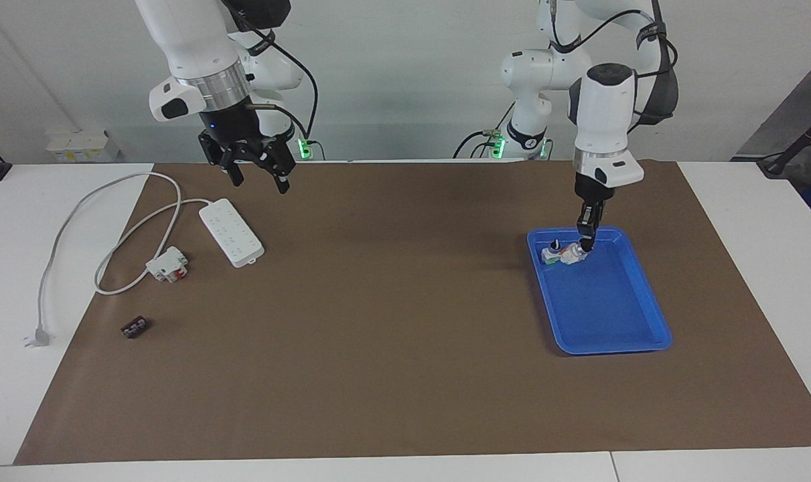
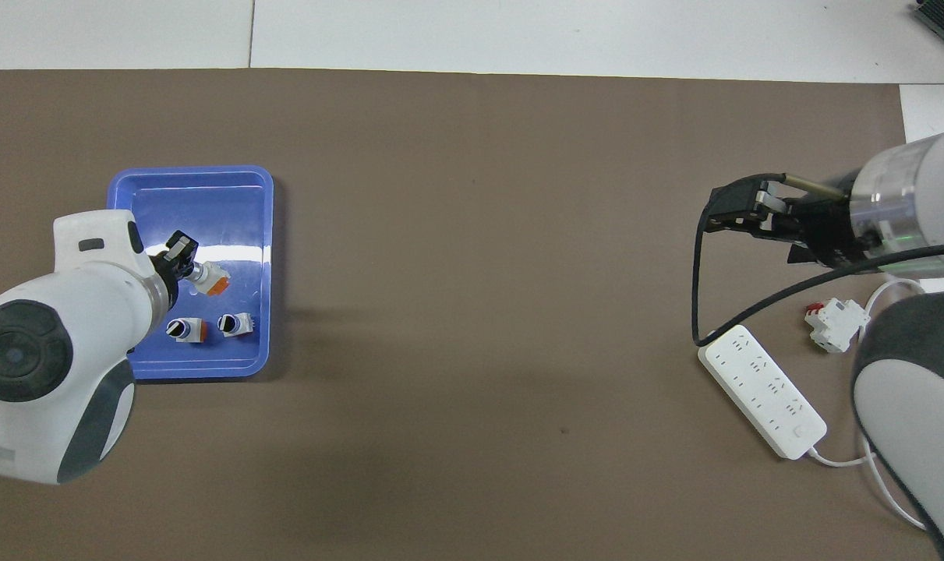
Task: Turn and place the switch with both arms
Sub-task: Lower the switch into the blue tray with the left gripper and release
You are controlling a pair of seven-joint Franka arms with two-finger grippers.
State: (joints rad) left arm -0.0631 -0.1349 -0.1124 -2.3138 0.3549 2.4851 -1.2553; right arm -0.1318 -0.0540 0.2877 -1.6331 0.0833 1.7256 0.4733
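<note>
Gripping the switch [image 2: 209,279] by its black turn-knob, the left pincer [image 1: 584,245] hangs low over the blue tray [image 1: 619,335], its fingertips clamped together on the knob so that the white body and orange end block stick out past them, tilted toward the tray floor. In the facing view the switch sits just under the pincer and close beside the two like switches [image 2: 204,327] that stand in the tray at the end nearest the robots; whether it already touches the tray floor cannot be told. The part looks small, light and rigid, a hard plastic shell with a metal collar, so it should neither bend nor crush, but the knob is a narrow, smooth hold and it may turn in the grip; the squarer white body would likely be the steadier place to take it. The right pincer [image 1: 256,164] waits with its fingers spread apart and nothing between them, raised over the desk [image 1: 378,335] at the right arm's end, above a white power strip [image 1: 231,232] with its looping cord, a white-and-red block [image 1: 168,264] and a small dark part [image 1: 135,327]. Brown paper covers the desk, flat and matte, with white tabletop at its edges and a plain pale wall by the robots' bases.
</note>
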